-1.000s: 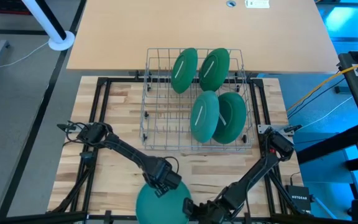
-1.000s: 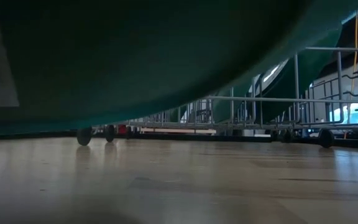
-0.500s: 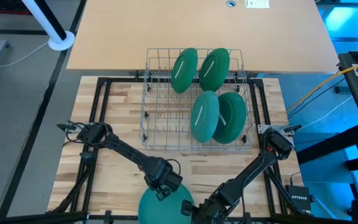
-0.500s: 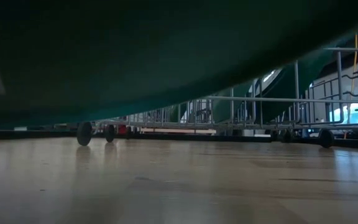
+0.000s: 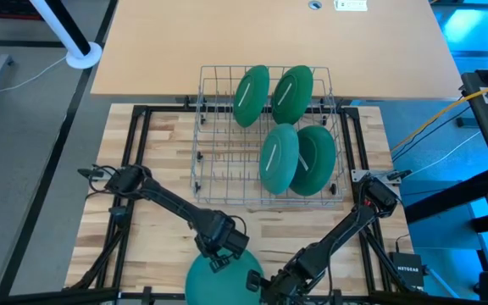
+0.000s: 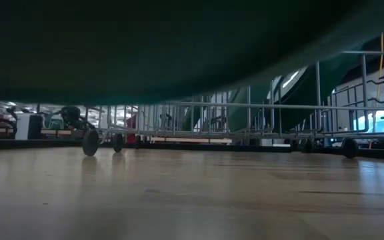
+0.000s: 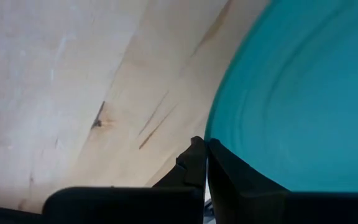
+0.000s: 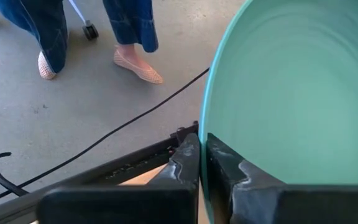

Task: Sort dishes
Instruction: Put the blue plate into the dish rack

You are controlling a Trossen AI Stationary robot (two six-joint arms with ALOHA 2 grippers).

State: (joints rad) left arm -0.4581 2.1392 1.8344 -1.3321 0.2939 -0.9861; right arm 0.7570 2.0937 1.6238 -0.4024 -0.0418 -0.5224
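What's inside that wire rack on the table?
Four green plates stand on edge in the wire rack: two in the far row, two in the near row, overlapping, so the right one is partly covered. The rack's left part holds nothing.

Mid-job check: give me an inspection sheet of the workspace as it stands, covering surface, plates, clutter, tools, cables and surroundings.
Surface: wooden table top, bare around the rack.
Job's things: four green plates stand on edge in the wire rack, two in the far row, two in the near row. A fifth plate is at the table's near edge, lifted off the wood in the low view.
Clutter: nothing seen.
Tools: left tool and right tool are both shut on the fifth plate's rim.
Cables: black cable on the floor; yellow cable to the right of the table.
Surroundings: a person's legs and feet on the floor beyond the table edge.
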